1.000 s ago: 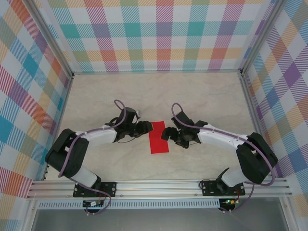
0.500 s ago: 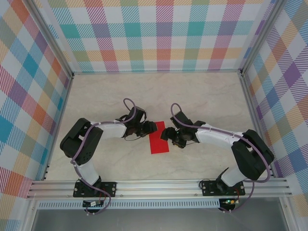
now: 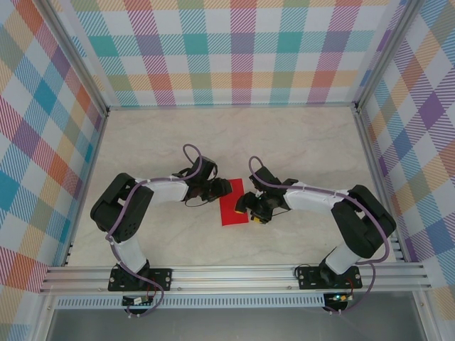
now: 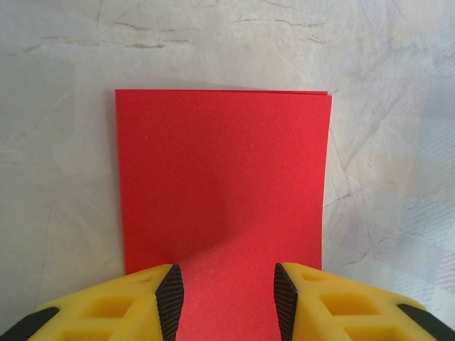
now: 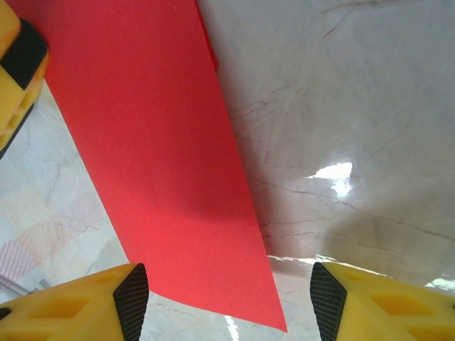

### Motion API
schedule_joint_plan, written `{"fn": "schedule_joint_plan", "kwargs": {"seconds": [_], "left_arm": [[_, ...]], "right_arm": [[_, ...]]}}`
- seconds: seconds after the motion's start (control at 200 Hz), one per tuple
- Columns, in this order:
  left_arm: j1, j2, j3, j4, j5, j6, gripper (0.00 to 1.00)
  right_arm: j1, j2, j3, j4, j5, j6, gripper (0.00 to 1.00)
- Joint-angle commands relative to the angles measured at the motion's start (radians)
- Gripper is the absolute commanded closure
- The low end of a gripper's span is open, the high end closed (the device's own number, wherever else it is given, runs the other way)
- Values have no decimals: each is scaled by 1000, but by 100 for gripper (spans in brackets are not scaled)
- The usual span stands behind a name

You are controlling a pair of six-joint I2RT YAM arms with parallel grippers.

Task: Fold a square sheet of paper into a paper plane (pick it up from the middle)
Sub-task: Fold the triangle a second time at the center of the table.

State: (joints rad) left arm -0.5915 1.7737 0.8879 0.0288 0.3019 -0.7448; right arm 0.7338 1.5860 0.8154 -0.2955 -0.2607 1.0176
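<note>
White links [image 3: 160, 190], black joints [image 3: 114, 213], purple cables [image 3: 190, 153] — each end effector [image 4: 226, 284] has yellow fingers [image 4: 106, 312] with black pads [image 4: 169, 291].

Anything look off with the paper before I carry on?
Slightly. The layers of the folded red paper don't quite match: at its far corner in the left wrist view, a sliver of the lower layer peeks past the top one. No tears or crumpling visible.

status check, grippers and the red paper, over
Left gripper open, both fingertips over the red paper. Right gripper open, paper's corner between its fingers. Paper folded to a rectangle, on the table. No obstruction seen.
</note>
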Motion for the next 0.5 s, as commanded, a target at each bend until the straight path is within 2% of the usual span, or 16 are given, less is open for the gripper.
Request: {"fn": "schedule_joint_plan", "kwargs": {"seconds": [0.0,0.22,0.495], "left_arm": [[-4,44,-13,-68,-58,-7,57],[-5,42,-21,-64,-57,-12,57],[-5,41,-20,-67,-56,-10,57]], "right_arm": [[-1,1,4,14,-51,22,37],[0,-6,-46,87,-121,64,38],[-1,-36,-80,117,-104,80,42]]}}
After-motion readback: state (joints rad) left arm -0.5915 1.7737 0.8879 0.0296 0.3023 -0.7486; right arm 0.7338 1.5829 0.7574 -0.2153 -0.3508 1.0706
